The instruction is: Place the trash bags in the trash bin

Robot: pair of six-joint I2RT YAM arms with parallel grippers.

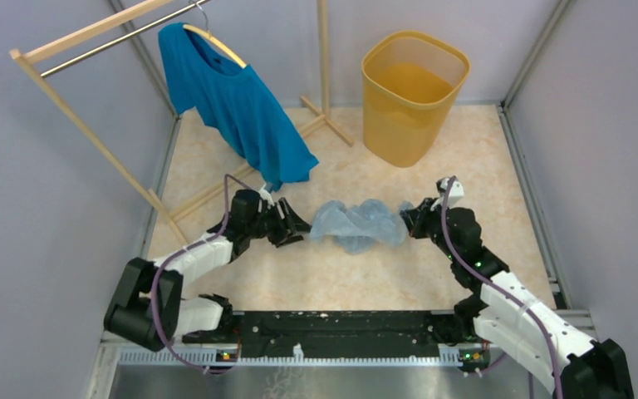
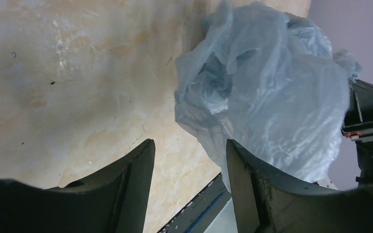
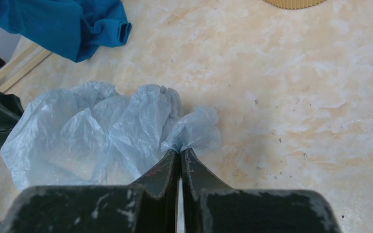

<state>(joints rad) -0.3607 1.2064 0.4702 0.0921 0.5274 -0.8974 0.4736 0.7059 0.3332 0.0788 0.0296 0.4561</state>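
Note:
The crumpled pale blue trash bag (image 1: pixel 359 222) lies on the beige floor between my two grippers. My right gripper (image 3: pixel 180 151) is shut on a pinched fold at the bag's right edge (image 3: pixel 194 131). At the bag's left end my left gripper (image 1: pixel 301 226) stands open; the film (image 2: pixel 267 92) lies beside and past its right finger (image 2: pixel 243 179), with nothing between the fingers. The yellow trash bin (image 1: pixel 413 93) stands upright at the back, right of centre, apart from both grippers.
A teal T-shirt (image 1: pixel 233 100) hangs from a wooden clothes rack (image 1: pixel 91 125) at the back left, its hem (image 3: pixel 77 29) close to the bag. Grey walls enclose the floor on three sides. A black rail (image 1: pixel 341 324) runs along the near edge.

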